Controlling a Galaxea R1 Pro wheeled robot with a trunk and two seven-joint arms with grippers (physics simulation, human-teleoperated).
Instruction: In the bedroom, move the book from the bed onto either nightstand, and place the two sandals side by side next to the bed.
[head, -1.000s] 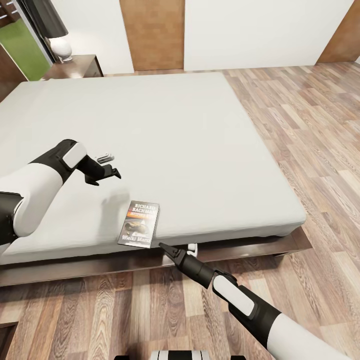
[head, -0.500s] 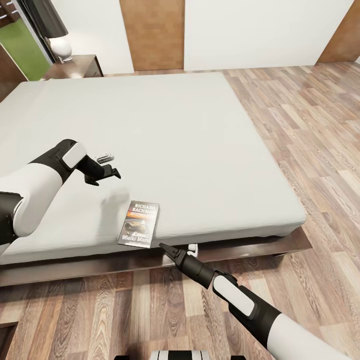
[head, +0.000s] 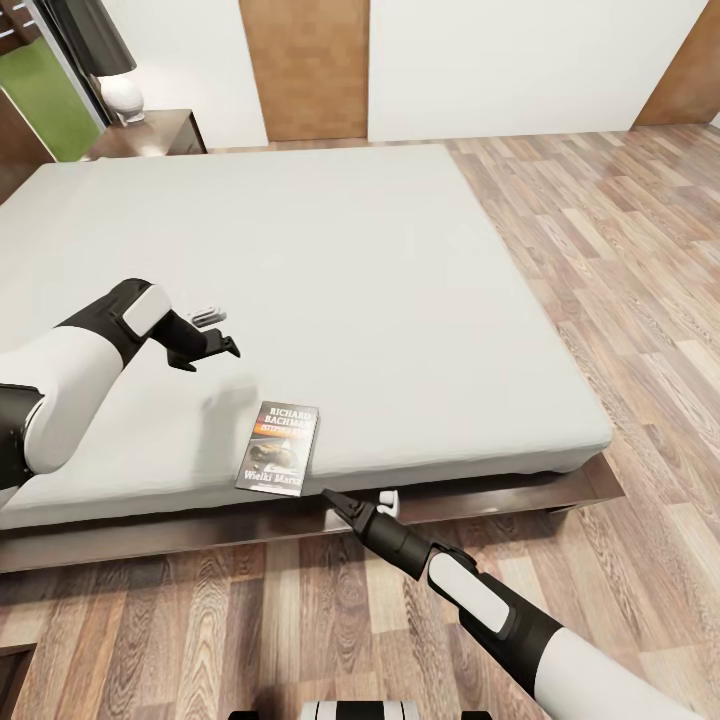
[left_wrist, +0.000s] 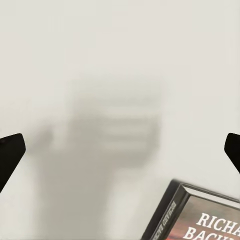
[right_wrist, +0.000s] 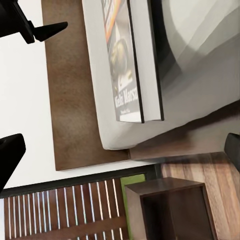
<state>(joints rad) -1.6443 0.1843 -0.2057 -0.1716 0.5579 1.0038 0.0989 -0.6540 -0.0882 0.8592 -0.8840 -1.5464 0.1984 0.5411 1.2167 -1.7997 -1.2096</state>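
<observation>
Off-white mattress everywhere, and the book (head: 280, 448) is lying flat on the bed (head: 330, 290) right at the near edge, its bottom end basically at the mattress lip. Its long axis runs roughly from the near edge toward the far side of the bed, tilted a bit.

The right gripper (head: 358, 507) sits just below that edge, beside the book's lower right corner and off the mattress, over the dark wooden frame. It's the nearer arm. In its wrist view the fingertips stand wide apart, so the claw is released and holding nothing, with the book (right_wrist: 131, 60) seen at an angle ahead. Hard to say from the head view how much height gap there is.

The left gripper (head: 215, 333) hovers above the mattress, up and to the left of the book, also spread and empty; the book's corner (left_wrist: 200, 215) peeks in near it.

My guess: the overhanging-ish edge helps the right claw pinch the book from the side. Plenty of bare mattress around, with a nightstand (head: 150, 132) far off by the lamp (head: 118, 85).
</observation>
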